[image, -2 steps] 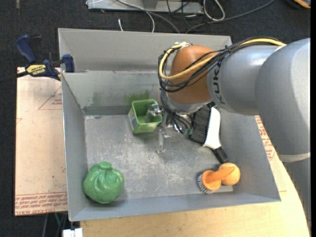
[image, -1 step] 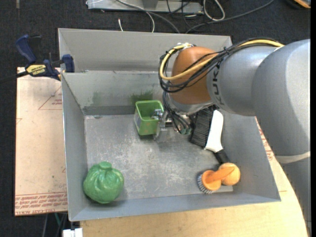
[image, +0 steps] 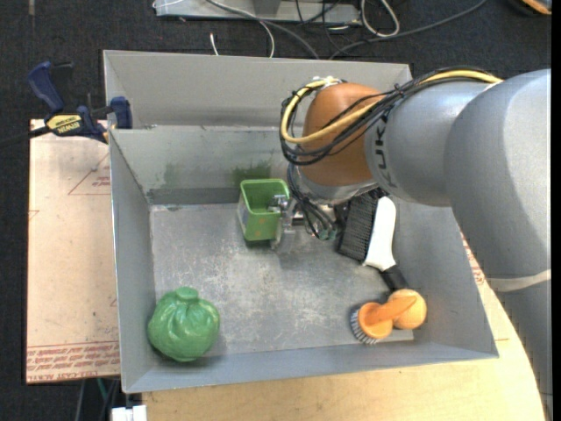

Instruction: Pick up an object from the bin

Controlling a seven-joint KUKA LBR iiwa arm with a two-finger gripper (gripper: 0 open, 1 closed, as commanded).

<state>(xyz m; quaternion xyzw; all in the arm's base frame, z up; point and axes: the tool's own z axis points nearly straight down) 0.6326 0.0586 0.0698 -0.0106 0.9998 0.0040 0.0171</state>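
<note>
My gripper (image: 287,224) hangs low near the back middle of the bin, right beside a small green square cup (image: 260,207). One metal finger sits at the cup's right wall; whether the wall is pinched between the fingers is hidden by the wrist. A black brush with a white handle (image: 368,228) lies just right of the gripper, partly under the arm.
A green crumpled ball-like lump (image: 183,324) rests in the front left corner. An orange and grey brush-like thing (image: 389,315) lies at the front right. The arm with its orange cover and cables spans the bin's right back part.
</note>
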